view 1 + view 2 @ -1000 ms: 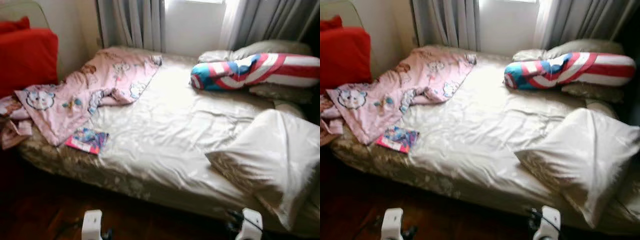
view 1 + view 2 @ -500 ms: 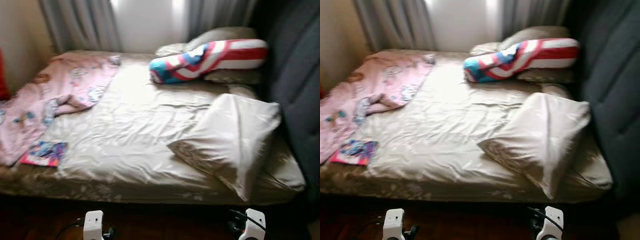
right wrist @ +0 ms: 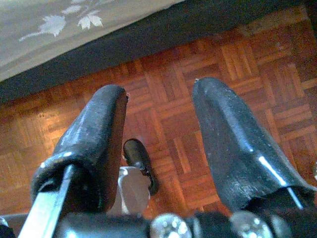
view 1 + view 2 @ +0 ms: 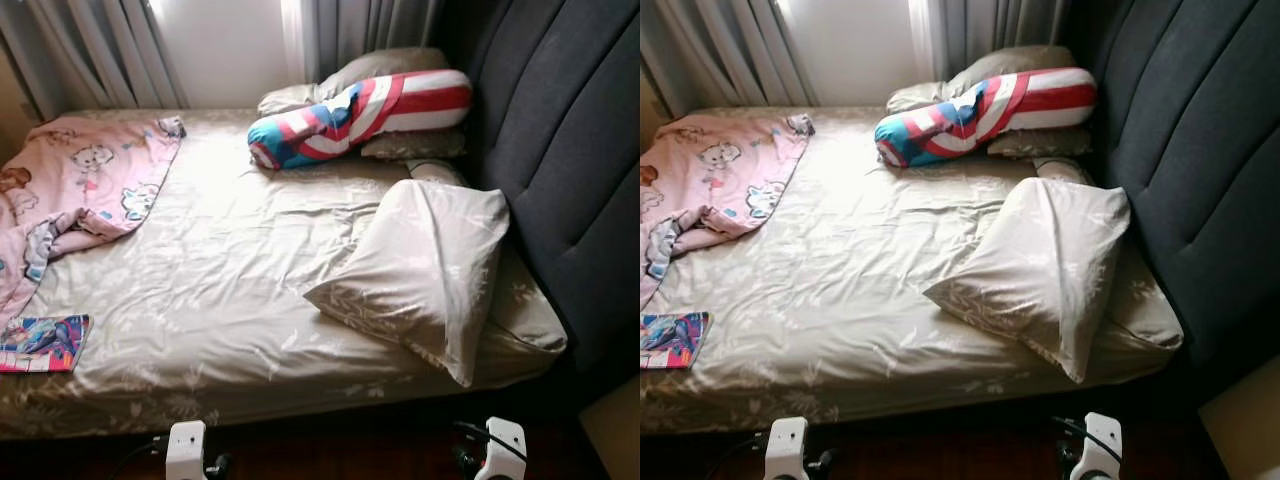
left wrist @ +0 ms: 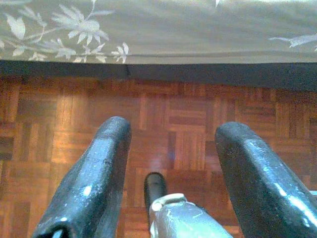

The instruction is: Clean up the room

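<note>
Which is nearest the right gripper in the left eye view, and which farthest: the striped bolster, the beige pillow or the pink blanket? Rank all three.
From the right gripper, low at the bed's foot:
1. Beige pillow, just ahead, on the bed's right side.
2. Striped bolster, at the far end near the curtains.
3. Pink blanket, across on the bed's left side.

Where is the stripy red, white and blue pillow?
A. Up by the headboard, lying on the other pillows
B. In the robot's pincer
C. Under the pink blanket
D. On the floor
A. The stripy pillow lies on the beige pillows at the head of the bed, next to the dark headboard, far from the pink blanket.
</note>
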You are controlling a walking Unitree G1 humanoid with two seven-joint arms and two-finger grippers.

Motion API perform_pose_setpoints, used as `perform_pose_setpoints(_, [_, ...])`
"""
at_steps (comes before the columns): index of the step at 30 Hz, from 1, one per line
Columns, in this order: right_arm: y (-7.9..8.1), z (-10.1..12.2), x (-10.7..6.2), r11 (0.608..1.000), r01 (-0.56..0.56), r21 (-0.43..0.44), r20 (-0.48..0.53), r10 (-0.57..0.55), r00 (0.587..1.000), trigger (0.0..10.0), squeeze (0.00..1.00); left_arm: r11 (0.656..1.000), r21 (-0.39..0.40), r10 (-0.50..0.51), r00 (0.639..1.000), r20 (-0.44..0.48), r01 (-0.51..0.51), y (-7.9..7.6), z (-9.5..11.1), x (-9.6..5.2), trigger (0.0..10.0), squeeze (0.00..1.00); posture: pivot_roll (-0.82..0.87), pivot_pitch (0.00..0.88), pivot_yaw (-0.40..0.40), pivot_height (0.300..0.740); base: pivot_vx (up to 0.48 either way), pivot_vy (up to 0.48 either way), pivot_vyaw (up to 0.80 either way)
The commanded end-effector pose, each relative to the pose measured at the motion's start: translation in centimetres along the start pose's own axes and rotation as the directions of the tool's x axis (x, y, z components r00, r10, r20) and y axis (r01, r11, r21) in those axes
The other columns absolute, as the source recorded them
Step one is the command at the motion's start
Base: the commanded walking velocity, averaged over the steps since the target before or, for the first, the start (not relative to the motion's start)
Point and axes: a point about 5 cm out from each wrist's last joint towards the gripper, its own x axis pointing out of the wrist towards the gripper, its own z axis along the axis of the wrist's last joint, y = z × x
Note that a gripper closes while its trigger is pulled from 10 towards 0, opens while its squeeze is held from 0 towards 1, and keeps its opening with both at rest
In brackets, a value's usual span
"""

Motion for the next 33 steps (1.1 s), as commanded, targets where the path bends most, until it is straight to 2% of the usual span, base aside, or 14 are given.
perform_pose_setpoints(1, [-0.12,-0.22,-0.05,1.000,0.000,-0.011,-0.013,0.000,1.000,10.0,0.00,1.000,0.015,0.007,1.000,-0.012,-0.007,0.32,-0.22,-0.09,10.0,0.00,0.07,0.000,-0.017,0.740,0.296,0.000,-0.74])
perform_pose_setpoints(6, [-0.11,-0.22,-0.05,1.000,-0.001,-0.017,-0.013,0.001,1.000,10.0,0.00,1.000,0.018,0.005,1.000,-0.009,-0.005,0.29,-0.16,-0.07,10.0,0.00,0.07,0.000,-0.015,0.740,0.272,0.000,-0.74])
perform_pose_setpoints(14, [-0.07,-0.24,-0.05,1.000,0.000,-0.030,-0.014,-0.001,1.000,10.0,0.00,1.000,0.021,-0.001,1.000,0.001,0.001,0.11,0.08,0.00,10.0,0.00,0.07,0.000,-0.012,0.740,0.000,0.000,-0.73])
perform_pose_setpoints(33, [-0.03,-0.02,-0.02,1.000,-0.002,-0.027,0.000,0.002,1.000,10.0,0.00,1.000,0.019,-0.009,1.000,0.021,0.008,-0.17,0.49,0.11,10.0,0.00,0.07,0.000,-0.013,0.740,0.000,0.000,0.00])
